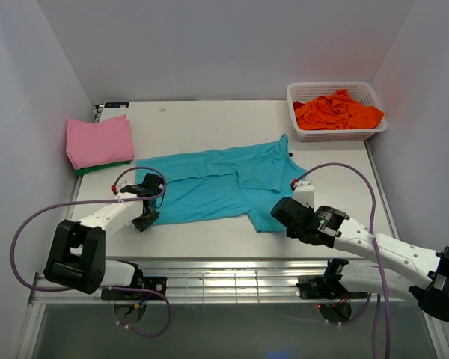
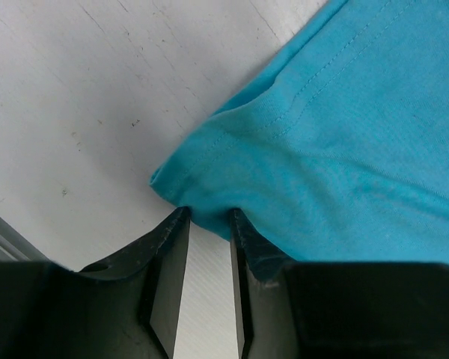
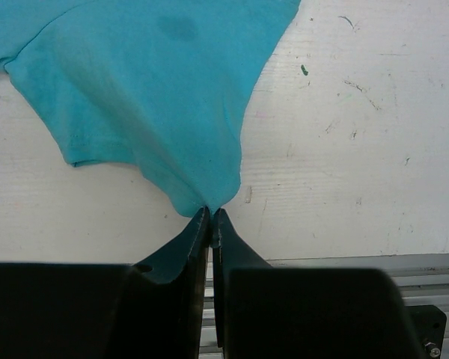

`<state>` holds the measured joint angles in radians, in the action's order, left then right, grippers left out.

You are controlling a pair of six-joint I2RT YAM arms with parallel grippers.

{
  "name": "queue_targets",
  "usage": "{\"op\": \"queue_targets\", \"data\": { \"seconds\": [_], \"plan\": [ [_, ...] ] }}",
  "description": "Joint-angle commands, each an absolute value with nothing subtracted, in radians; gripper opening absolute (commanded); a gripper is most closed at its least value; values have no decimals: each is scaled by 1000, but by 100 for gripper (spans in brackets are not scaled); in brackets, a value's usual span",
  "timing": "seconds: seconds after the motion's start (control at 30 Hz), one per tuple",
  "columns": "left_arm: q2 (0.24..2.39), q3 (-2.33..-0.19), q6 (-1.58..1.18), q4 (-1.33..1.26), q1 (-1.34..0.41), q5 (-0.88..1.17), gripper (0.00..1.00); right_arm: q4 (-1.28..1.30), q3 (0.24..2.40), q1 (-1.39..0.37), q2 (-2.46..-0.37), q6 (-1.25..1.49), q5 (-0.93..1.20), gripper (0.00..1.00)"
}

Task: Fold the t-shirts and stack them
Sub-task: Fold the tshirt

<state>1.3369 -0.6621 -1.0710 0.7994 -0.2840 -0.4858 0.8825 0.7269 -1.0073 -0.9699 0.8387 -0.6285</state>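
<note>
Nearest to the camera in the top view stand the two white-and-black arms, the left arm (image 1: 97,224) at the lower left of the frame and the right arm (image 1: 389,250) at the lower right. Both reach up toward the middle of the white table (image 1: 209,235).

A teal-turquoise short-sleeved cloth t-shirt (image 1: 217,183) lies spread out in the centre of the table, a little wrinkled, with its length going from left to right.

The left gripper (image 2: 209,213) is at the lower left corner of this shirt. In the left wrist view its two black fingers (image 2: 176,247) stand partly apart, with a narrow gap where the table shows through. The stitched hem of the shirt lies right at the fingertips. Whether the hem is already pinched, I cannot tell.

The right gripper (image 3: 211,211) is at the lower right corner of the same shirt. Its jaws are pressed together and they pinch a small point of the teal cloth, which is drawn into a peak at the tips.

At the upper left of the top view, a folded pink t-shirt (image 1: 99,140) lies on a folded green t-shirt (image 1: 105,167), of which only an edge shows. At the upper right, a white plastic lattice basket (image 1: 340,135) holds crumpled orange t-shirts (image 1: 337,111).
</note>
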Motion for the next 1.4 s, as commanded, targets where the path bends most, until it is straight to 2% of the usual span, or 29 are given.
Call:
{"op": "queue_targets", "data": {
  "seconds": [0.0,0.47,0.53,0.73,1.0,1.2,1.37],
  "plan": [
    [1313,-644,-1065,802,-276,-492,38,904,735,-1005,-979,864,-664,8],
    [1243,-637,-1016,747,-276,-515,13,891,765,-1003,-1019,848,-675,8],
    [1226,-634,-1015,749,-276,-534,0,887,765,-1005,-1025,845,-675,8],
    [1175,-635,-1057,772,-276,-587,0,881,802,-1003,-1052,835,-715,8],
    [1232,-667,-1080,764,-276,-658,0,873,899,-977,-1166,790,-810,8],
    [1293,-725,-1042,718,-276,-689,0,801,936,-894,-1236,703,-830,8],
    [1373,-854,-983,683,-276,-698,0,715,969,-813,-1307,608,-828,8]
  ]
}}
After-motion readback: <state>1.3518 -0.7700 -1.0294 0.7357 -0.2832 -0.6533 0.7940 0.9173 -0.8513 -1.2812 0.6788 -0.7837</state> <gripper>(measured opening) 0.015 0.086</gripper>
